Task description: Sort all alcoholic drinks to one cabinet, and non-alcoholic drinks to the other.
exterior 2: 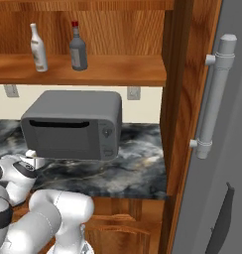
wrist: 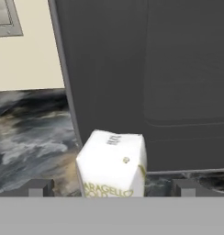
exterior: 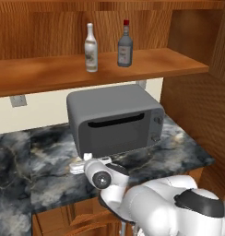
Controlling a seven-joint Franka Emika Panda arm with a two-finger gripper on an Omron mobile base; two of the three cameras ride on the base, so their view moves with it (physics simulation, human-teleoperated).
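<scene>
While low over the dark marble counter (exterior: 50, 152), gripper (wrist: 111, 187) open wide, two finger tips (wrist: 38, 188) far apart, holding nothing. Between those tips, small cream carton (wrist: 113, 165), standing up on the counter, close to the front of the grey microwave (exterior: 114, 120). From the hand, carton just in front of the dark microwave door, near its left edge. Green writing low on the carton's front. No touch to be seen between tips and carton. From the left base, arm bent low in front of the microwave, hand end at the counter.

Up on the long reddish-brown shelf (exterior: 50, 71), slim white bottle (exterior: 91, 48) and squat dark grey bottle (exterior: 125, 45) with red cap, both upright, side by side, a little apart, above the microwave. White bottle on the left, dark one on the right.

Pale wall behind, with a wall socket (wrist: 4, 17). Tall grey door with a long handle (exterior 2: 214, 94) at the right side.
</scene>
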